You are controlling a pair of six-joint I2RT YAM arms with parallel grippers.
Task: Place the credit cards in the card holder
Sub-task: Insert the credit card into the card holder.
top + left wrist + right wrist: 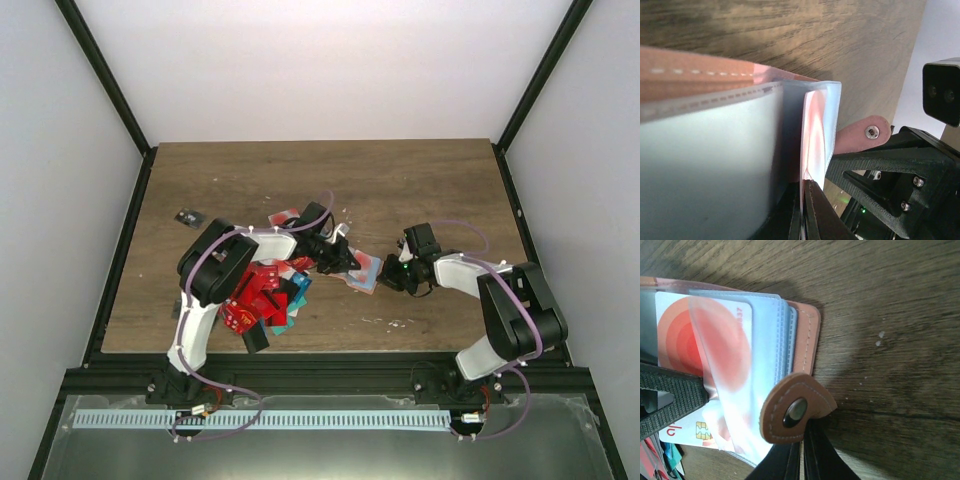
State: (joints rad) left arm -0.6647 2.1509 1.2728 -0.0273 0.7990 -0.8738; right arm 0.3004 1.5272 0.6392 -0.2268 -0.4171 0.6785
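The salmon-tan card holder [366,272] lies open mid-table with clear plastic sleeves. My left gripper [337,259] is shut on a white card with a red spot [815,131] whose far end sits among the sleeves [715,165]. In the right wrist view that card [685,335] shows behind a clear sleeve, with a left finger [670,390] across it. My right gripper [397,276] is shut on the holder's snap tab [796,412]. The tab also shows in the left wrist view [865,134]. A pile of red, teal and black cards [264,296] lies under the left arm.
A small dark object [187,217] lies at the back left of the wooden table [420,180]. A black card [255,338] sits at the pile's near edge. Black frame rails border the table on both sides.
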